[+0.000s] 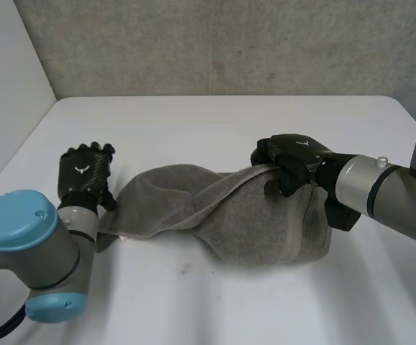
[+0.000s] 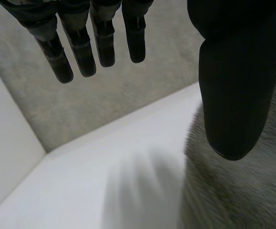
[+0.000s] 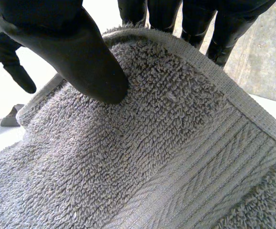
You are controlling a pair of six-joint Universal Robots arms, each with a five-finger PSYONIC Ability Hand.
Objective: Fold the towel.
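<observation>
You have one towel, one table and two hands to watch. Nearest you, at the lower left of the head view, the left arm (image 1: 28,251) shows its grey joint and round light-blue cap. Just beyond it the left hand (image 1: 85,176) stands at the left end of the towel (image 1: 215,215). In the left wrist view its fingers (image 2: 83,52) are straight and spread, the thumb (image 2: 233,95) is apart from them, and nothing lies between, so that hand is released. The cloth lies just beside the thumb.

The towel is grey terry with a looped pile and a flat woven band along its hem. It lies rumpled across the middle of the frame, thin and flat at the left end and draped down from the right hand at the right.

The right hand (image 1: 294,159), on the arm (image 1: 380,187) entering from the right edge, grasps the towel's upper right edge. In the right wrist view its thumb (image 3: 80,52) presses into the pile while the fingers (image 3: 195,19) sit behind the hem, pinching it and lifting it off the table.

The table (image 1: 215,122) is smooth and white, with rounded far corners. Behind it is a rough grey wall (image 1: 229,43).
</observation>
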